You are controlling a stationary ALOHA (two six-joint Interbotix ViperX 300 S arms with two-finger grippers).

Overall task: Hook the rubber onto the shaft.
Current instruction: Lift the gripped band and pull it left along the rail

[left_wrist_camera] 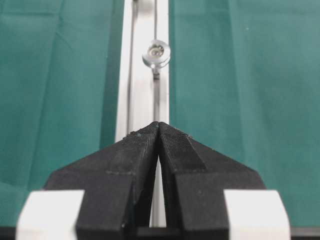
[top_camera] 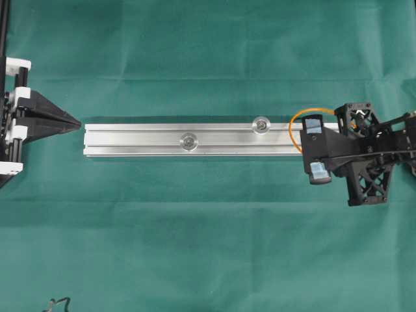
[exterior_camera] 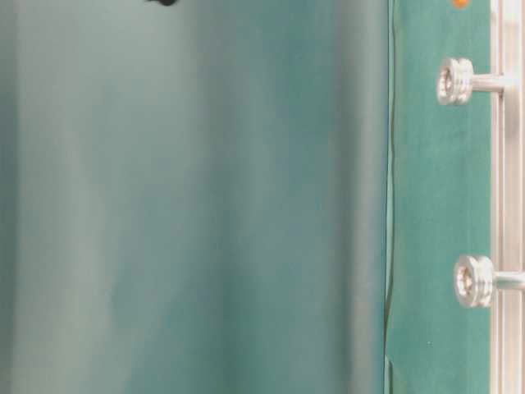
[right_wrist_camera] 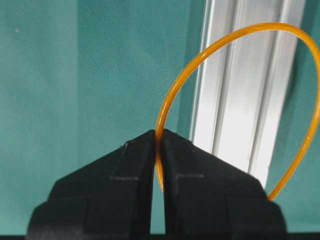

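overhead: straight down | table-level: low, sideways | wrists: close along rail [top_camera: 195,140], shared

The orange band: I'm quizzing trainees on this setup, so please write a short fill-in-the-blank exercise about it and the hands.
1. The right hand is shut on the ____ band.
2. The band arches over the silver ____, near its right end in the overhead view.
3. The rail carries ____ round-headed shafts.
4. The left hand, shut, holds ____.

Missing words: orange; rail; two; nothing
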